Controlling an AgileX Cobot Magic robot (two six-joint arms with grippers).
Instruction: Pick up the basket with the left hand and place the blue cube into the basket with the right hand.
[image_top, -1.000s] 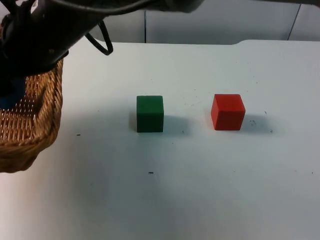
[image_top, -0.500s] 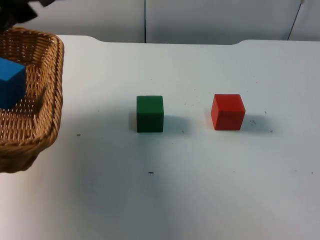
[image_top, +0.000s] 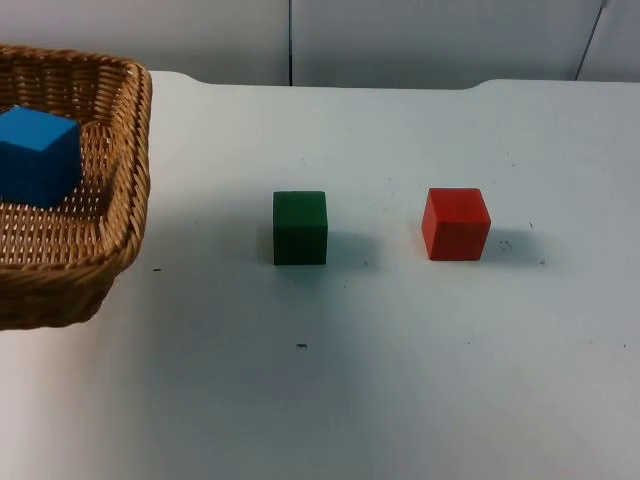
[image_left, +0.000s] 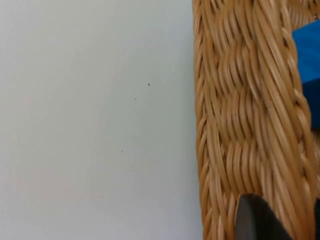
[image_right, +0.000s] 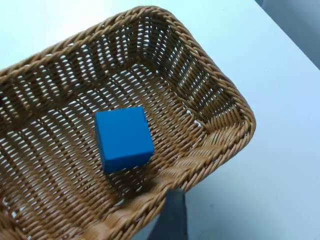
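At the far left, the woven brown wicker basket (image_top: 95, 250) holds the blue cube (image_top: 38, 156) on its floor, and the left hand (image_left: 260, 220) sits at the basket's rim (image_left: 240, 125), though I cannot tell whether it is spread or pinching. In the middle the green cube (image_top: 300, 227) and, right of it, the red cube (image_top: 456, 223) rest on the white counter (image_top: 400, 380). The right hand (image_right: 172, 220) hovers over the basket's edge, its state unclear; to finish well it should lift straight away from the wicker while the left keeps the basket level.

Even, bright overhead light; no glare.
Green cube (image_top: 300, 227) and red cube (image_top: 456, 223) cast soft shadows toward 3 o'clock.
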